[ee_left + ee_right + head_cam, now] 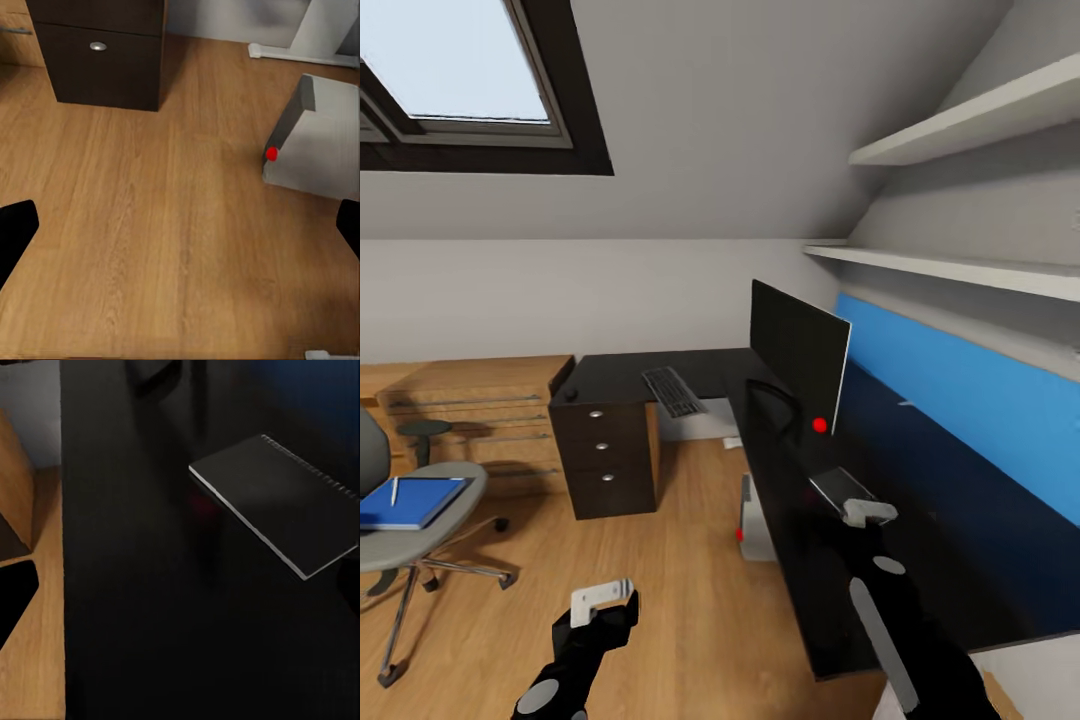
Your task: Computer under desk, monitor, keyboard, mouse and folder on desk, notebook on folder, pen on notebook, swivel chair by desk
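Observation:
The desk [920, 520] is L-shaped with a black top, and the monitor [800, 365] stands on it. The keyboard [673, 391] lies on the far wing. A small black mouse [570, 393] sits at that wing's left end. The thin notebook [836, 487] [277, 510] lies flat on the desk, just beyond my right gripper [868, 513] [180, 585], which hovers open over the desktop. The swivel chair [420, 540] stands at the left, carrying the blue folder [410, 502] with the pen [394, 490] on it. My left gripper [600, 598] [180, 232] hangs open above the floor. The grey computer [757, 520] [322, 142] stands under the desk.
A black three-drawer unit [605, 460] [97, 52] holds up the far wing, next to a low light-wood cabinet [480, 410]. The white desk leg [319, 34] is behind the computer. Wall shelves [960, 265] and a blue panel [980, 400] line the right wall. Wood floor [690, 600] lies between chair and desk.

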Controlling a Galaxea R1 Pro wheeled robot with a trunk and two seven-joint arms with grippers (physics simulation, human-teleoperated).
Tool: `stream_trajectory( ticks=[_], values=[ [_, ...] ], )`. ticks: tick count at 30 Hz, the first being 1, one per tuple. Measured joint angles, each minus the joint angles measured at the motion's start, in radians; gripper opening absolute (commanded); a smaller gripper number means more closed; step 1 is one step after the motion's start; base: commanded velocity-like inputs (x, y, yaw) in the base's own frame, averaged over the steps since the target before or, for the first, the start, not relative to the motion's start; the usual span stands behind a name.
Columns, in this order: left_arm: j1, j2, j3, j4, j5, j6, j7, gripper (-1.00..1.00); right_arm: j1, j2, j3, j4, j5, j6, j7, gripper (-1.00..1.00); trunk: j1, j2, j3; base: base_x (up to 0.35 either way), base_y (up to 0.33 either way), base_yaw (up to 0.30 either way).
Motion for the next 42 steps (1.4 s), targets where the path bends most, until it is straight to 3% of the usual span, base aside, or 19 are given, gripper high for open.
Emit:
stream_trajectory(
  ticks=[3, 4, 7, 8, 12, 14, 16, 20, 28, 42],
  values=[
    [0.0, 0.0, -0.001, 0.0, 0.0, 0.0, 0.023, 1.0, -0.035, -0.023, -0.001, 0.07, -0.002, -0.049, 0.001, 1.0, 0.0, 0.0, 0.0, 0.047, -0.186, 0.0],
    [0.0, -0.001, -0.001, 0.0, 0.0, 0.0, 0.034, 1.0, -0.081, -0.048, -0.002, 0.156, -0.004, -0.079, 0.006, 1.0, 0.0, 0.0, 0.0, 0.012, -0.046, 0.0],
    [0.0, -0.001, -0.001, 0.0, 0.0, 0.0, 0.037, 1.0, -0.128, -0.073, -0.008, 0.241, -0.007, -0.114, 0.031, 1.0, 0.0, 0.0, 0.0, 0.007, -0.027, 0.0],
    [0.0, -0.001, 0.0, 0.0, 0.001, 0.001, 0.038, 1.0, -0.179, -0.088, -0.024, 0.326, -0.005, -0.159, 0.077, 1.0, 0.0, 0.0, 0.0, 0.003, -0.012, 0.0],
    [0.0, -0.001, -0.001, 0.0, 0.003, 0.0, 0.038, 1.0, -0.324, -0.117, -0.086, 0.558, -0.004, -0.262, 0.199, 1.0, 0.0, 0.0, 0.0, 0.001, -0.005, 0.0],
    [0.0, -0.001, -0.001, 0.0, 0.002, 0.0, 0.038, 1.0, -0.373, -0.127, -0.096, 0.632, -0.005, -0.29, 0.225, 1.0, 0.0, 0.0, 0.0, 0.001, -0.002, 0.0],
    [0.0, -0.001, -0.001, 0.0, 0.002, -0.001, 0.038, 1.0, -0.477, -0.141, -0.108, 0.792, -0.004, -0.352, 0.255, 1.0, 0.0, 0.0, 0.0, 0.0, 0.0, 0.0],
    [0.0, -0.001, 0.0, 0.0, 0.003, -0.001, 0.038, 1.0, -0.545, -0.148, -0.113, 0.903, -0.004, -0.402, 0.264, 1.0, 0.0, 0.0, 0.0, 0.007, -0.003, 0.0],
    [0.0, -0.001, -0.002, -0.002, 0.002, -0.003, 0.042, 1.0, -0.581, -0.152, -0.118, 1.056, -0.012, -0.434, 0.267, 1.0, 0.0, 0.0, 0.0, 0.176, -0.164, 0.0],
    [0.0, -0.001, -0.001, -0.006, 0.003, 0.0, 0.041, 1.0, -0.581, -0.152, -0.114, 1.107, -0.006, -0.427, 0.264, 1.0, 0.0, 0.0, 0.0, 0.136, -0.054, 0.0]
  ],
)
